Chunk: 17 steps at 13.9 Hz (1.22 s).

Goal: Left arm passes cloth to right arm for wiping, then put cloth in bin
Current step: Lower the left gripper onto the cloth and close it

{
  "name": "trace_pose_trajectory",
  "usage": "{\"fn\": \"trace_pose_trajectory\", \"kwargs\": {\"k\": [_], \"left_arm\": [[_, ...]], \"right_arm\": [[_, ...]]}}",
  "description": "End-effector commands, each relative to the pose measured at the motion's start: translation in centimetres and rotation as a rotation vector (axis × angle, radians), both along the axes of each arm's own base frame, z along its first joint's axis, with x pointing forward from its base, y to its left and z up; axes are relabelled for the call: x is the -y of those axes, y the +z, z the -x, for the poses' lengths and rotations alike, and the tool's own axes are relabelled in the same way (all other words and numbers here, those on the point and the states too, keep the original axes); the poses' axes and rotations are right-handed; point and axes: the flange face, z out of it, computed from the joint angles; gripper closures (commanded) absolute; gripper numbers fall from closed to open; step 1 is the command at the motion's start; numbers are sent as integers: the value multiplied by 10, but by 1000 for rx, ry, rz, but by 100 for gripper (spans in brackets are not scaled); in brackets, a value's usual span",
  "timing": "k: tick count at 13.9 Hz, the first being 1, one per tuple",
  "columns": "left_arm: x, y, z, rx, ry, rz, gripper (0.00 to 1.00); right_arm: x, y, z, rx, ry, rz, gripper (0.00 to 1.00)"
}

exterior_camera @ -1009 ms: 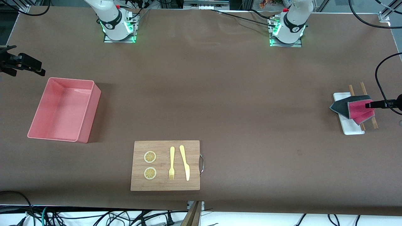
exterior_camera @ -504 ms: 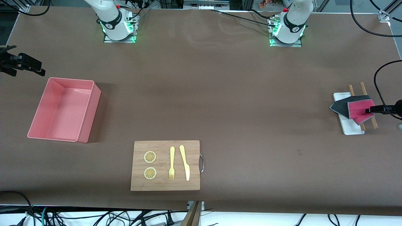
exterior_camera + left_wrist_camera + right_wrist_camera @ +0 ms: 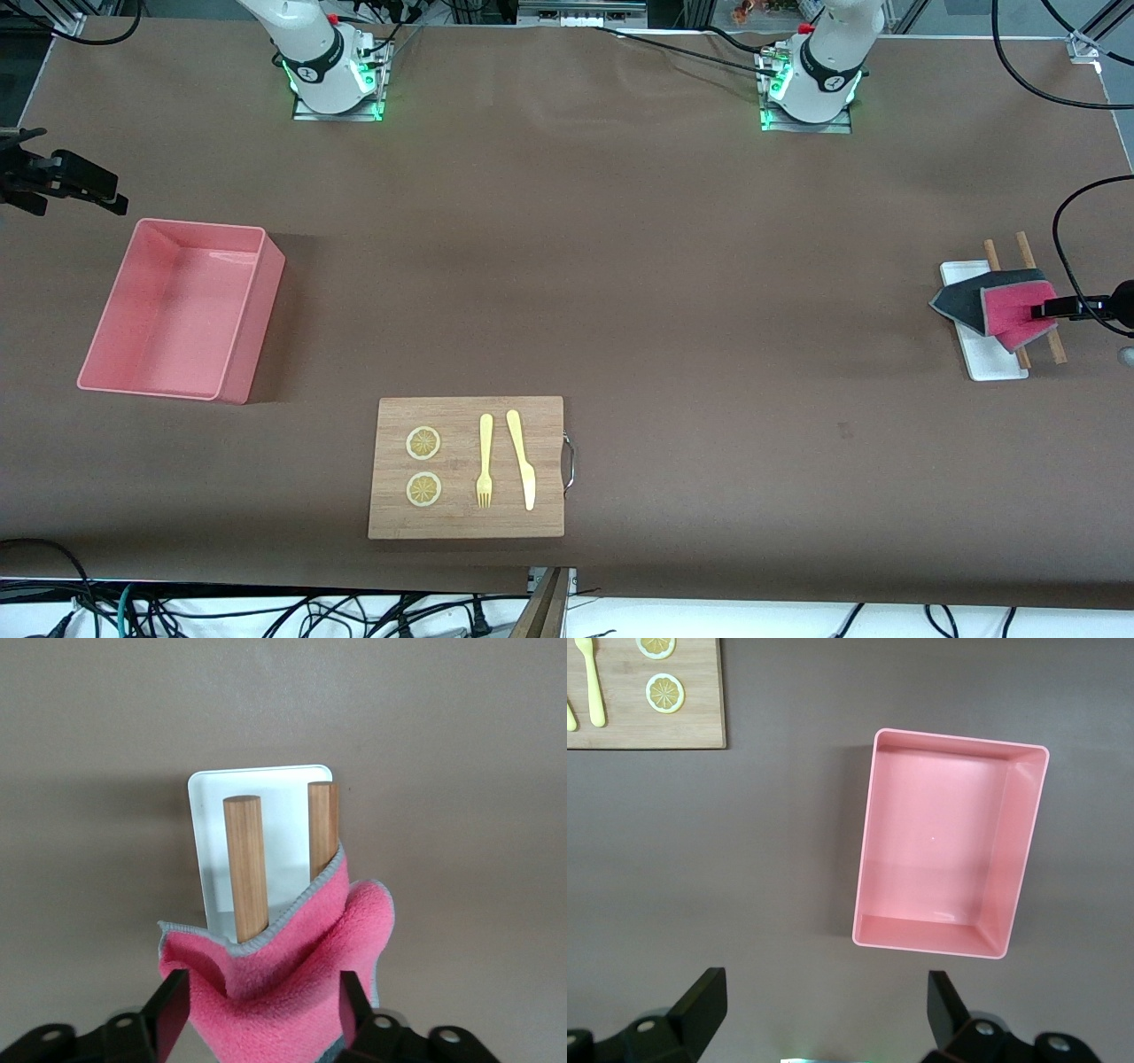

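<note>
The cloth (image 3: 1005,310), pink with a grey back, lies draped over two wooden sticks (image 3: 1057,350) and a small white tray (image 3: 983,363) at the left arm's end of the table. My left gripper (image 3: 1045,309) is down at the cloth (image 3: 283,983), its fingers (image 3: 173,1010) standing either side of the pink fold, partly narrowed and touching its edges; the cloth rests on the sticks (image 3: 244,868). My right gripper (image 3: 66,177) hangs open and empty over the table beside the pink bin (image 3: 257,328), which shows empty (image 3: 868,842) in the right wrist view.
A wooden board (image 3: 465,523) with a metal handle lies near the front edge, carrying two lemon slices (image 3: 423,443), a yellow fork (image 3: 485,461) and a yellow knife (image 3: 523,461). Its corner (image 3: 656,731) shows in the right wrist view. Cables hang by the left arm.
My left gripper has dropped lower onto the cloth and its fingers have narrowed around it. The cloth, the bin and the right gripper have not moved.
</note>
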Motion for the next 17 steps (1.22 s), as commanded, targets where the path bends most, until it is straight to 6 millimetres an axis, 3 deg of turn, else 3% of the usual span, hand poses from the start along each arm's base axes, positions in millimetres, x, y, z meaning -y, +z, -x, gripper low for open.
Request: {"fn": "trace_pose_trajectory", "kwargs": {"k": [1,4,7,11,14,17], "left_arm": [[-4,0,-1,-6,-37,1,48],[-4,0,-1,-7,-43,4,67],[-4,0,0,-7,-55,8,75],[-4,0,-1,-5,-56,7,74],[-7,3,0,-1,-52,5,66],[-9,5,0,6,-73,10,66]], "right_arm": [[1,4,-2,9,10,-3,0],[1,4,-2,10,9,-3,0],[1,4,-2,10,9,-3,0],[1,4,-2,10,9,-3,0],[1,4,-2,10,10,-3,0],[1,4,-2,10,10,-3,0]]}}
